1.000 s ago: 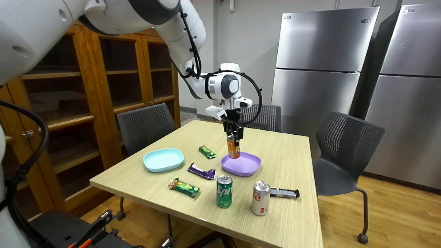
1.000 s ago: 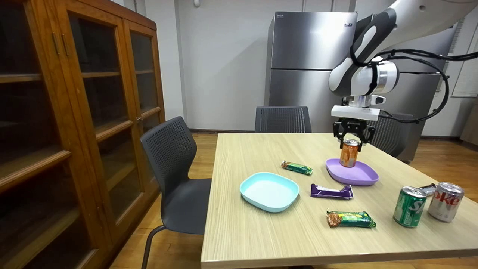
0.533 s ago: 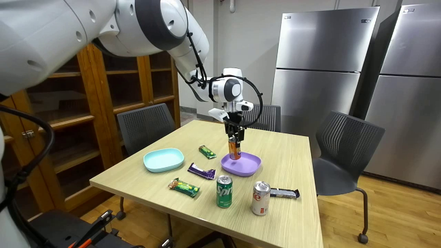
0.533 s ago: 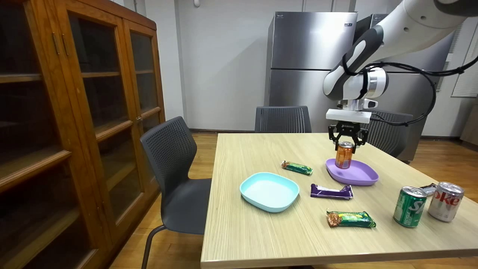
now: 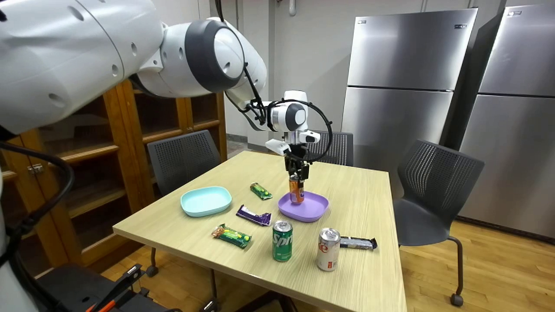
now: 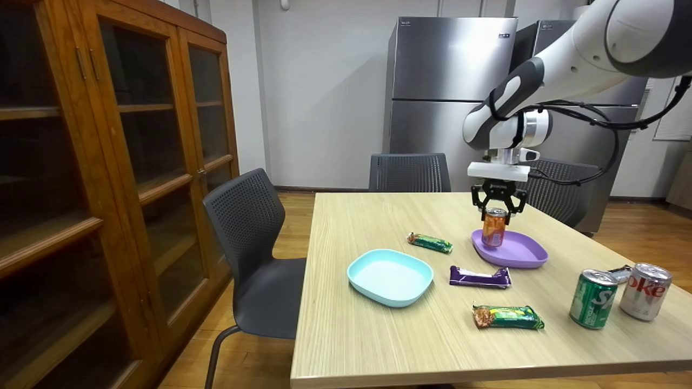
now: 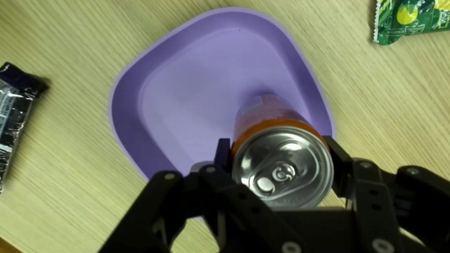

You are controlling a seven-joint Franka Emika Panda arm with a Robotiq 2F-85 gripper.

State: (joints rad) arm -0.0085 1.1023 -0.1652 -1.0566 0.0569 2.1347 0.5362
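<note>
Holding the orange can (image 7: pixel 283 175) nearly upright, my end effector (image 7: pixel 277 151) has a finger against each side, near its top. The can's base sits within the outline of the purple plate (image 7: pixel 197 95), close to the rim; I can't tell whether it touches the bottom. I judge the step in hand to be positioning the can at that plate, and the next move calls for keeping it level and off the raised rim before loosening anything. Near the plate on the surface (image 5: pixel 355 195) lie a purple-wrapped bar (image 5: pixel 254 215) and a green-wrapped bar (image 5: pixel 260 191), both low enough to trouble me little. Further out stand the Sprite can (image 5: pixel 282 242) and the silver can (image 6: pixel 645 292), likelier snags for a sideways sweep, and the turquoise plate (image 5: pixel 206 201). Beyond the surface I see a gray chair (image 6: pixel 243 216) and a refrigerator (image 6: pixel 454 65).
</note>
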